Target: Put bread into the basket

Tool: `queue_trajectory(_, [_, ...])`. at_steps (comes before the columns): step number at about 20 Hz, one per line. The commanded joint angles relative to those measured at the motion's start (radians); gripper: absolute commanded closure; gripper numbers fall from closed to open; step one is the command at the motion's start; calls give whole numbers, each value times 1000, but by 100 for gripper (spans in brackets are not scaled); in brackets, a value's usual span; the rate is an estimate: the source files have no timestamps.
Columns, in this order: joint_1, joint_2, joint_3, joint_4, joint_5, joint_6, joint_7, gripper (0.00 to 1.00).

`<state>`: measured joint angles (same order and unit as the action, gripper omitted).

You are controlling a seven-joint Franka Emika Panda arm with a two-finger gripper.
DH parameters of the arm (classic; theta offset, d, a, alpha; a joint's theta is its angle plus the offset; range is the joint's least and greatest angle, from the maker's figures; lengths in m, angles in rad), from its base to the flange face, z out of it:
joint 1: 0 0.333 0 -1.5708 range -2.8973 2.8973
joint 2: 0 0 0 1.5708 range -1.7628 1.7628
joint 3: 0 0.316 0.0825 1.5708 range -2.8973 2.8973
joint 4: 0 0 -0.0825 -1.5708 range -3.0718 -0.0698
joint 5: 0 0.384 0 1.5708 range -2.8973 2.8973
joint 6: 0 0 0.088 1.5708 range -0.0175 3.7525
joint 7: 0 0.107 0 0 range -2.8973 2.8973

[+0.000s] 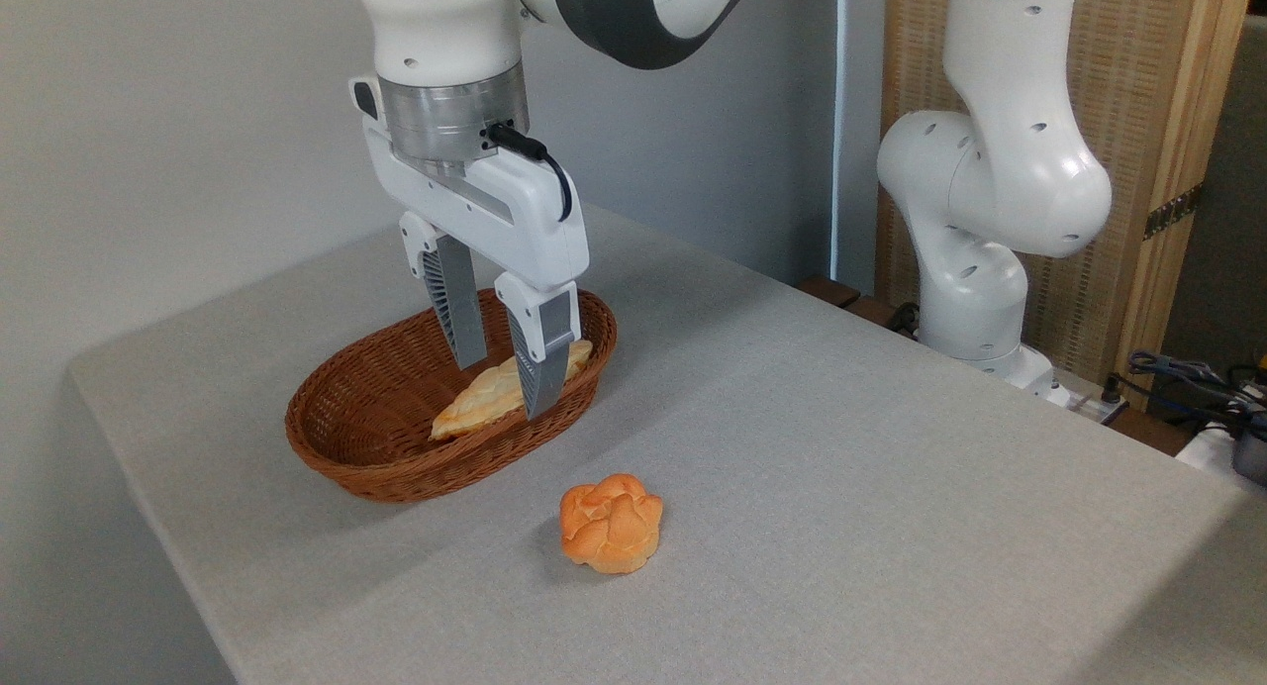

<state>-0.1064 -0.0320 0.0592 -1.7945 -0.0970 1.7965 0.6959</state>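
Observation:
The bread [611, 523], a small knobbly orange-golden bun with a lobed top, lies on the grey table in front of the basket, apart from it. The oval reddish-brown wicker basket [346, 423] stands at the left middle of the table. My gripper [505, 386] hangs over the basket's right half, open, its fingers pointing down with nothing between them. A long pale braided loaf [475, 403] lies inside the basket, partly behind the near finger [539, 363].
The arm's white base [980, 299] stands off the table's far right edge, with cables [1188, 378] beyond it. The table's left edge [148, 497] lies to the left of the basket and well clear of the bun. A grey wall stands behind.

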Motion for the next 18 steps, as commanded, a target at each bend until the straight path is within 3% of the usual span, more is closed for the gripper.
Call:
queue_trajectory(1, [-7, -9, 13, 6, 7, -6, -4, 0])
queue_trajectory(8, [-7, -31, 57, 6, 7, -9, -3, 0])
queue_trajectory(18, [-7, -32, 71, 4, 7, -37, 8, 0])
